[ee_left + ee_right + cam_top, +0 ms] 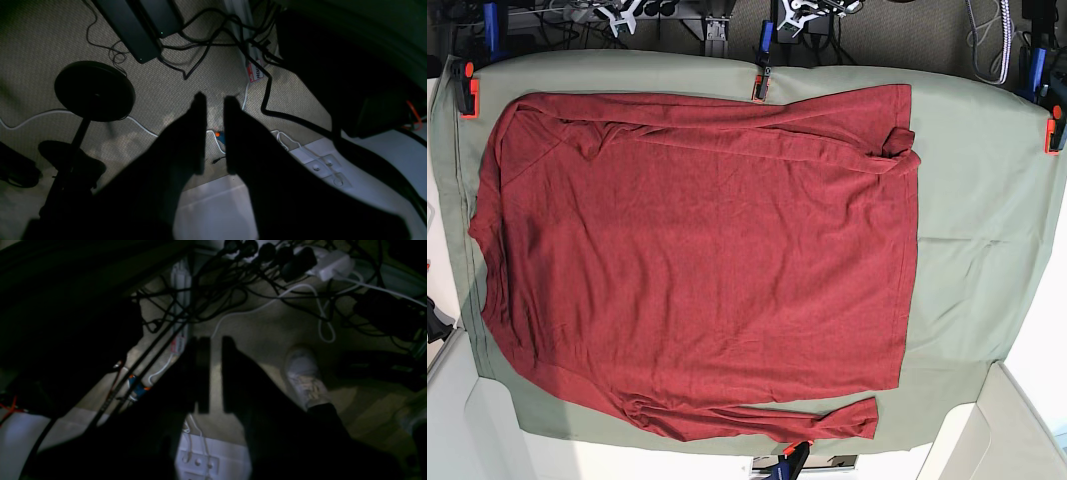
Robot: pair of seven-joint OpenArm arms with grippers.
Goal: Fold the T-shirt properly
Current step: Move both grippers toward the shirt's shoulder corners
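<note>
A: Where's the shirt now?

B: Spread flat on the green cloth, collar toward the left of the base view, hem toward the right. Both long sleeves are already laid in along the top and bottom edges, cuffs near the hem.

A: So what's left?

B: I'd say the body folds. No crease crosses the torso yet.

A: And the arms?

B: Neither is over the table. Each wrist camera looks down at carpet and cables. The left gripper has a narrow gap between its jaws and holds nothing; the right gripper is the same, empty and nearly closed
</note>
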